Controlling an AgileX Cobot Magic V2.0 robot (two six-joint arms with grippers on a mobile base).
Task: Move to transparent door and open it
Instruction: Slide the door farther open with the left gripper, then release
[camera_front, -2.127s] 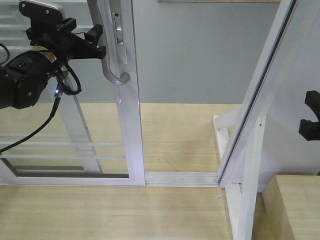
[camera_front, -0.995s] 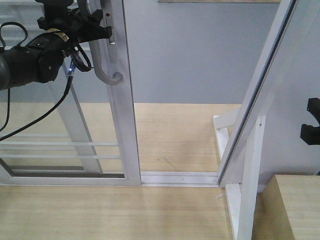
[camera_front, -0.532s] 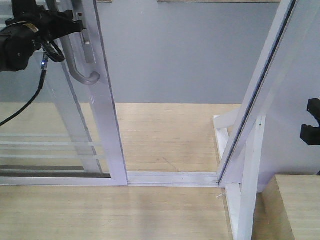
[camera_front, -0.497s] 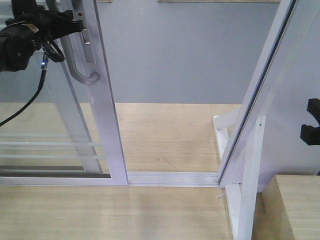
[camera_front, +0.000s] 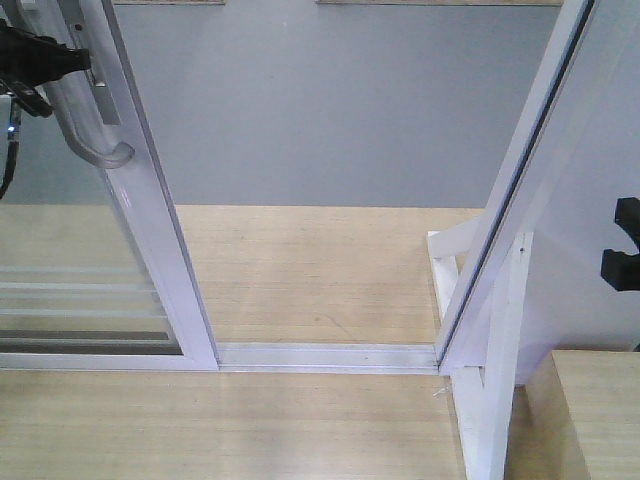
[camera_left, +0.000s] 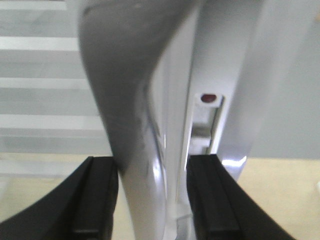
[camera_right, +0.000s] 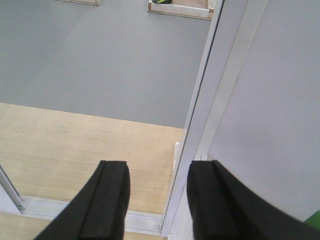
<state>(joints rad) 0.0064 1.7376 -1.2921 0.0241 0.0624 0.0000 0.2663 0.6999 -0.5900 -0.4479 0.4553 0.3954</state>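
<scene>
The transparent door, a glass panel in a white frame with thin white rails, stands at the far left of the front view. Its curved grey handle is on the right stile. My left gripper reaches in from the left edge and is shut on the handle. In the left wrist view the handle runs between the two black fingers of the left gripper, with the lock slot beside it. My right gripper hangs open and empty at the right edge. It also shows in the right wrist view.
A fixed white-framed panel without a handle leans at the right, on a white brace. The floor track runs between the two panels. A wooden block sits at the bottom right. Wooden floor and a grey wall lie beyond the opening.
The door has slid well to the left with my left gripper on its handle, and the opening has widened. The right gripper has barely moved.
</scene>
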